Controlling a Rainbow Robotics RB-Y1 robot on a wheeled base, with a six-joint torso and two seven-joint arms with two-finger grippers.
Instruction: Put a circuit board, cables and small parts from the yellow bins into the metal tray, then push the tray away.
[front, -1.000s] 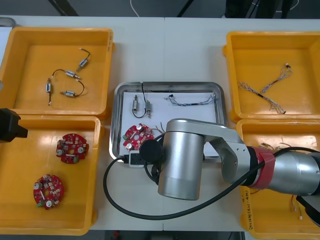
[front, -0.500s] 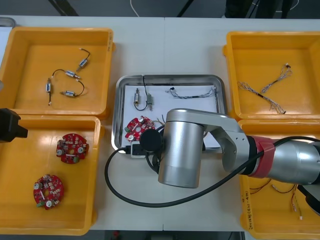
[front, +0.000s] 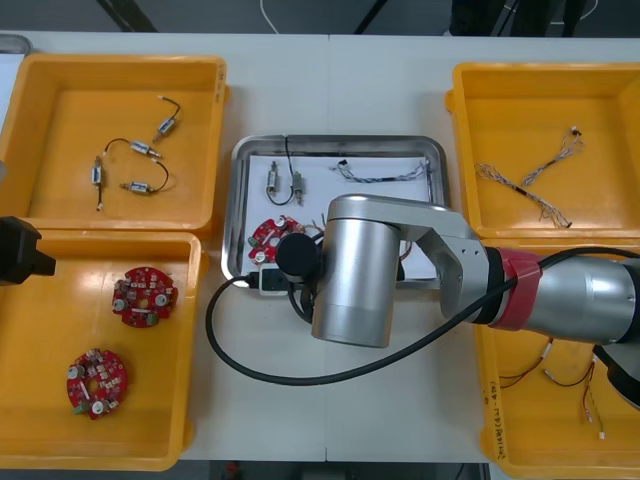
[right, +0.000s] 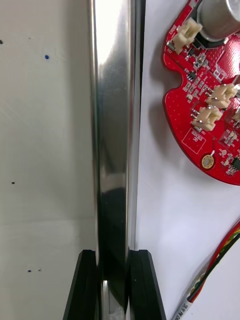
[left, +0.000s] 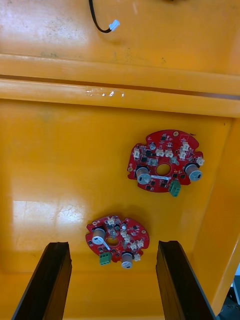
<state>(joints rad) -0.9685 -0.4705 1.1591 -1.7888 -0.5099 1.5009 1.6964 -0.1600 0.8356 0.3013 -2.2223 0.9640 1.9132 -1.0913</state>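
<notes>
Right hand (right: 114, 285) is clenched on the metal tray (right: 112, 125) at its 6 o'clock rim, apparently for pushing toward 12; the circuit board (right: 210, 100) is lodged inside at 7. Left hand (left: 112, 245) is parked released over a yellow bin (left: 60, 165) at 9.

A flat, pale grey table top (front: 330, 100) lies evenly lit, dotted with tiny dark specks (right: 12, 182). Beyond its far edge is dark floor (front: 200, 14) — crossed by black slanting struts (front: 125, 14) and a thin white cord (front: 267, 14).
</notes>
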